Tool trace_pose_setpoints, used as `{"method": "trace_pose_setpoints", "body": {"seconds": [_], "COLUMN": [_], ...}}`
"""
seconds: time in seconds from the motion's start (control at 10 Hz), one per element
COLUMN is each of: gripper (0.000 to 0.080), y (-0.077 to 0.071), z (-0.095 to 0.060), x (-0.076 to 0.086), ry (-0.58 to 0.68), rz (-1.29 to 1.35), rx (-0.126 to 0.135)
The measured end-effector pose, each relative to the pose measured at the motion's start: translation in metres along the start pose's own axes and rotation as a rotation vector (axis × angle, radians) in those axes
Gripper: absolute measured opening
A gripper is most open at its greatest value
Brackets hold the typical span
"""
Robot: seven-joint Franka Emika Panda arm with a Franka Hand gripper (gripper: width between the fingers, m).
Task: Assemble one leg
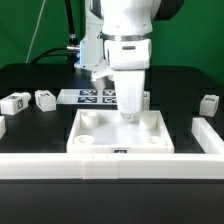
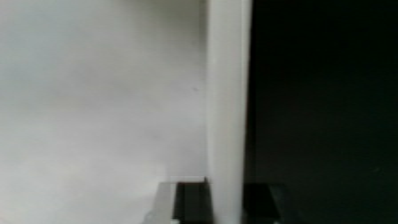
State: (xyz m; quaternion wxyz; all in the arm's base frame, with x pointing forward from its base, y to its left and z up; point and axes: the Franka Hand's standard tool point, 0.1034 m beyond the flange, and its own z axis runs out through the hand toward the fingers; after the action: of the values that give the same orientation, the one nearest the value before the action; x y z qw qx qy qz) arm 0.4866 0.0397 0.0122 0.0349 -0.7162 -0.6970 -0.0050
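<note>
The large white square panel lies in the middle of the black table. My gripper points straight down at the panel's far edge. In the wrist view the panel fills one side and the dark table the other. The raised rim runs between my two dark fingers, and both touch it, so my gripper is shut on the rim. Three small white legs with tags lie loose, apart from my gripper: two on the exterior view's left and one on its right.
The marker board lies behind the panel, partly hidden by my arm. A white rail runs along the table's front, touching the panel's near edge, with a side arm on the exterior view's right. A green screen stands behind.
</note>
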Motion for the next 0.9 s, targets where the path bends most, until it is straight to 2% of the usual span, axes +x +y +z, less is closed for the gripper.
{"method": "trace_pose_setpoints", "body": {"seconds": [0.1, 0.3, 0.4, 0.6, 0.9], "gripper": [0.0061, 0.0061, 0.0061, 0.0061, 0.0061], "y": [0.002, 0.003, 0.004, 0.013, 0.015], "z": [0.000, 0.000, 0.000, 0.001, 0.001], "x": [0.007, 0.004, 0.008, 0.029, 0.034], "ry": [0.000, -0.001, 0.000, 0.009, 0.010], "rz": [0.001, 0.007, 0.012, -0.013, -0.016], "rx": [-0.003, -0.004, -0.005, -0.016, -0.007]}}
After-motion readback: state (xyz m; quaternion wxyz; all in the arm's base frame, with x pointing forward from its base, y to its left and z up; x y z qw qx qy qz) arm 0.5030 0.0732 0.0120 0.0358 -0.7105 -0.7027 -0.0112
